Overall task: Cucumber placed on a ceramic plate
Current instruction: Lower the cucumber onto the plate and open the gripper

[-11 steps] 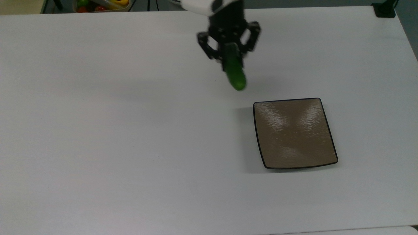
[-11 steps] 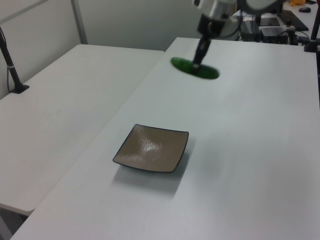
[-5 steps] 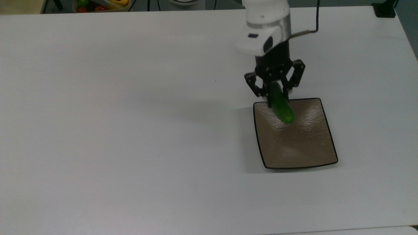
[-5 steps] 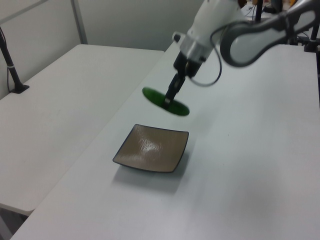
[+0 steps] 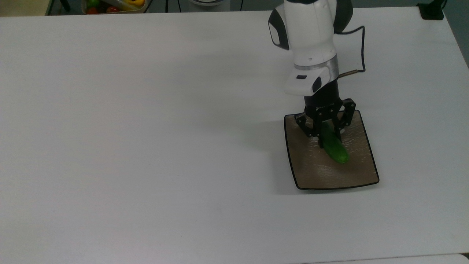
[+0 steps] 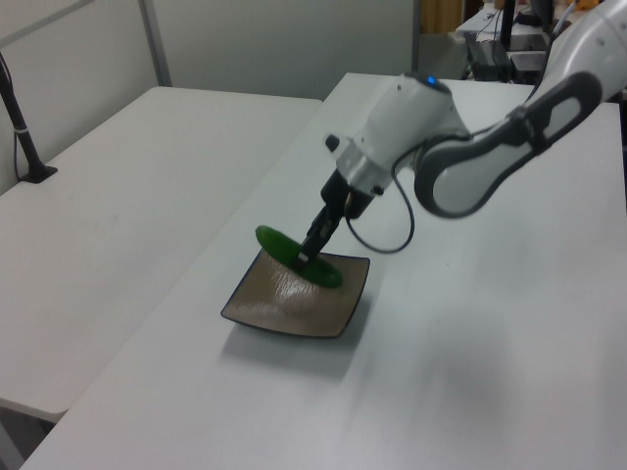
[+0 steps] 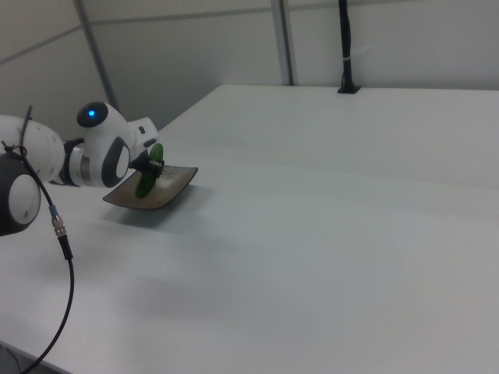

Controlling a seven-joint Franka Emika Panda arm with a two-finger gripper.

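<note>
The dark-green cucumber [image 5: 335,148] hangs tilted over the square tan-brown ceramic plate [image 5: 318,172], close above its surface. My gripper [image 5: 327,134] is shut on the cucumber's upper part, reaching down from the white arm above the plate's far edge. In the left view the cucumber [image 6: 294,258] lies across the plate's [image 6: 284,308] far side with the gripper [image 6: 312,251] holding its middle. In the right view the cucumber [image 7: 147,180] shows steeply tilted beside the arm's wrist, over the plate [image 7: 164,192].
A bin of colourful produce [image 5: 113,5] sits beyond the table's far edge at the top view's upper left. A black clamp [image 5: 431,11] sits at the far right corner. A black cable [image 5: 361,47] loops off the arm. A second table [image 6: 127,186] adjoins on the left view's left.
The arm has carried the cucumber from the far middle of the table to over the plate and lowered it close to the plate's surface. The plate stayed put.
</note>
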